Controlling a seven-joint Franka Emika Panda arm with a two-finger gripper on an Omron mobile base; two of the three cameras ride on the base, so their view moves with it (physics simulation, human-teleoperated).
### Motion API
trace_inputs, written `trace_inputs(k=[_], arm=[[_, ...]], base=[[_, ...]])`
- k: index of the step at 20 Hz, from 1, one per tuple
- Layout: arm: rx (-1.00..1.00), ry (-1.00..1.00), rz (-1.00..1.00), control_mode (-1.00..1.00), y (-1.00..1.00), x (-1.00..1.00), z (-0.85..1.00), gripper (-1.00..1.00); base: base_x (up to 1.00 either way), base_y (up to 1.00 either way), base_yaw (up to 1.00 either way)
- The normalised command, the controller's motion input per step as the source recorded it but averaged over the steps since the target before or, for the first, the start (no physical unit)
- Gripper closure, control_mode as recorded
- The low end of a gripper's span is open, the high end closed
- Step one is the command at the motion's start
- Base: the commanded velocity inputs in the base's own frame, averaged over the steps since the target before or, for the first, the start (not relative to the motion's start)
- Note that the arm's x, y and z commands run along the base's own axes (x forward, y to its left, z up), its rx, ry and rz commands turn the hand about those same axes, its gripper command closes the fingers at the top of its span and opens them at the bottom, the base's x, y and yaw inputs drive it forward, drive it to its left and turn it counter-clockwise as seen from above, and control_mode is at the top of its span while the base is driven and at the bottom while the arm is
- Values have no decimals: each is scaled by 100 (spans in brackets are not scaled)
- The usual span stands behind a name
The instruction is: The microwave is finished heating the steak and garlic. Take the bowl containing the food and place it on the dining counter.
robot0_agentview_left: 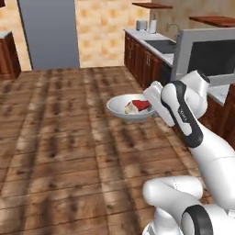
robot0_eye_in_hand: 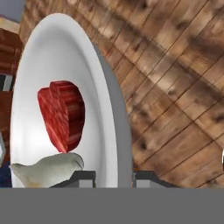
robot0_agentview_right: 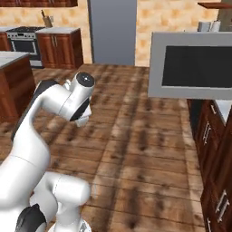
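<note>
my robot's hand was clenched on the rim of the white bowl, held in the air above the wooden floor. the red steak and pale garlic lay inside, touching. the microwave door stood open to the right.

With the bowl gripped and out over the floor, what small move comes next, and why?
Probably keep carrying the bowl level, away from the open microwave, toward the dining counter. The pincer is shut on the bowl's rim, the steak and garlic sit inside, and only wooden floor lies below. The dining counter is visible, but the base likely has to drive.
</note>
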Motion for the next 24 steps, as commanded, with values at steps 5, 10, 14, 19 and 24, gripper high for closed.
trace_inputs(k=[5,10,14,19,24], arm=[[0,0,0,100,0,0,0,100],[0,0,0,100,0,0,0,100],[0,0,0,100,0,0,0,100],[0,0,0,100,0,0,0,100],[0,0,0,100,0,0,0,100]], base=[[24,2,86],[96,36,50],[100,41,22],[100,35,8],[100,7,-1]])
